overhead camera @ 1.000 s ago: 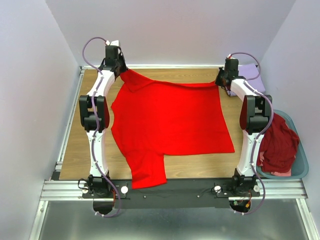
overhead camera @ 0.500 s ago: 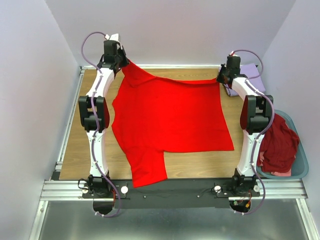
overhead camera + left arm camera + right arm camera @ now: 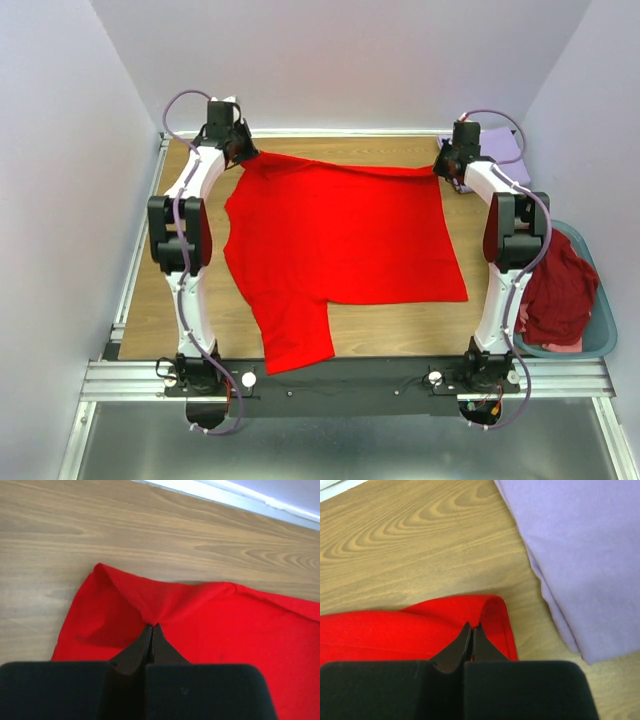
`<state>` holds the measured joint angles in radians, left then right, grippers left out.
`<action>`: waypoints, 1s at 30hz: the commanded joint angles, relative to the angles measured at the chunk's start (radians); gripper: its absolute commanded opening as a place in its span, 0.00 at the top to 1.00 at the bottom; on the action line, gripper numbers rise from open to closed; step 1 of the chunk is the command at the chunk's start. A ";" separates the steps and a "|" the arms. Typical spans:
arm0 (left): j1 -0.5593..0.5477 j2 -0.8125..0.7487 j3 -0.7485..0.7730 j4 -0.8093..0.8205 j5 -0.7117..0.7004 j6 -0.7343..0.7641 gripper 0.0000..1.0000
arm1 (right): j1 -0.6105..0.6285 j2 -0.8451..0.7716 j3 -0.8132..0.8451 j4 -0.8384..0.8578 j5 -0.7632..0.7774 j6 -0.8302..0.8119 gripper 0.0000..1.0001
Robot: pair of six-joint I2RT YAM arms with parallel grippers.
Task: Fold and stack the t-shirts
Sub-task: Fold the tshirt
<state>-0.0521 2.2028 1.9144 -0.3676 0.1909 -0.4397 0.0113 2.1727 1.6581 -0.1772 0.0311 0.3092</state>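
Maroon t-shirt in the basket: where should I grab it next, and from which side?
Probably the high crumpled bunch of the maroon t-shirt spilling over the basket rim nearest the right arm. Come straight down from above: no hem or corner shows, and the basket walls block a side approach. The right gripper must first release the red t-shirt.

The red t-shirt (image 3: pixel 340 240) is soft, matt cloth, smooth with a few shallow creases. The table (image 3: pixel 145 290) shows a pale wood grain with a dull, smooth finish. At the far right, the lavender t-shirt (image 3: pixel 570 555) is matt, fine-textured cloth. The maroon t-shirts (image 3: pixel 555 290) are rumpled matt cloth in a smooth teal plastic basket (image 3: pixel 600 335). The left gripper (image 3: pixel 152 628) and right gripper (image 3: pixel 471 627) look like matt black plastic. The near rail (image 3: pixel 130 380) is brushed metal.
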 commanded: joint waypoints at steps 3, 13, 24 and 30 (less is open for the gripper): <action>0.006 -0.253 -0.176 -0.007 0.030 -0.022 1.00 | -0.007 -0.116 -0.063 0.004 0.021 -0.028 0.98; 0.006 -0.472 -0.428 0.005 0.102 -0.039 1.00 | -0.007 -0.185 -0.123 -0.005 0.055 -0.059 0.98; 0.006 -0.638 -0.592 0.009 0.140 -0.082 1.00 | -0.007 -0.211 -0.185 -0.018 0.081 -0.094 0.97; 0.006 -0.683 -0.644 -0.005 0.150 -0.076 1.00 | -0.007 -0.218 -0.215 -0.025 0.064 -0.091 0.96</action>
<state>-0.0521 1.5593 1.3014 -0.3618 0.3099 -0.5098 0.0113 2.0022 1.4704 -0.1818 0.0708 0.2333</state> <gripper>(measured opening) 0.006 0.036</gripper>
